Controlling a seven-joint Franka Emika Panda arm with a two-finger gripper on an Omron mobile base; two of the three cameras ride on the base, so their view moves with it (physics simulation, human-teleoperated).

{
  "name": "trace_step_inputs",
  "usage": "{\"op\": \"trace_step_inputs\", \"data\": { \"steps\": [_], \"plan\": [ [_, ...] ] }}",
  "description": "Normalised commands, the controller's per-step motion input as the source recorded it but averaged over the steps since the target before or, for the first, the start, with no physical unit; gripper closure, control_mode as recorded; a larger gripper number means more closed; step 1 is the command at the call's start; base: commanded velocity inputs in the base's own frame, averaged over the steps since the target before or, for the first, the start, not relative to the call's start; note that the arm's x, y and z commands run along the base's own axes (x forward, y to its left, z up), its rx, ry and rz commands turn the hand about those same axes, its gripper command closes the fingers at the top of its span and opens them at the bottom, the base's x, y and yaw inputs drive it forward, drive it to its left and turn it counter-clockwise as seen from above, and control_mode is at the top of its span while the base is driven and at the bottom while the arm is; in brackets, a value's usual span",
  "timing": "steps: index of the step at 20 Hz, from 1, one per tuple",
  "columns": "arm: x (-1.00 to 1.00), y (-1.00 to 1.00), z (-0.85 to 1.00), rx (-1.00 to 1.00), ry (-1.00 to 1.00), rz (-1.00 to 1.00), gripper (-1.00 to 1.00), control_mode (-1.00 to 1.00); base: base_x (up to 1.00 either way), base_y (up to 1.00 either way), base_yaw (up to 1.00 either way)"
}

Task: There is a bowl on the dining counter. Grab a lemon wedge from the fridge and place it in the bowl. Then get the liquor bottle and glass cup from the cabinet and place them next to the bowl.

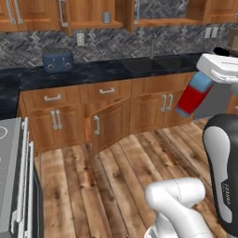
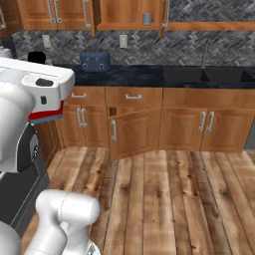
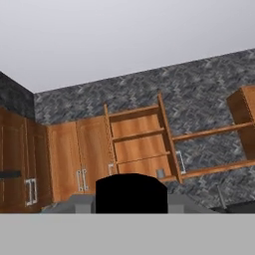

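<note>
left base view had the liquor bottle (image 1: 194, 95), red body with blue top, tilted under the white hand, over the floor in front of the lower cabinets. hand looked closed on it; fingers hidden. probably rigid, slick, top-heavy, so grip mid-body. glass cup (image 1: 106, 17) sat in the open upper cabinet (image 1: 93, 14), likely fragile. toaster (image 1: 58, 61) on the black surface (image 1: 93, 72), sink nearby; nothing blocking.
</note>
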Motion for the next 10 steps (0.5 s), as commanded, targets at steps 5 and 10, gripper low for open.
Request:
{"op": "trace_step_inputs", "data": {
  "steps": [5, 10],
  "plan": [
    [0.00, 0.00, 0.00, 0.00, 0.00, 0.00, 1.00, 1.00, -1.00, -0.30, 0.00],
    [0.00, 0.00, 0.00, 0.00, 0.00, 0.00, 1.00, 1.00, -1.00, -0.32, 0.00]
  ]
}}
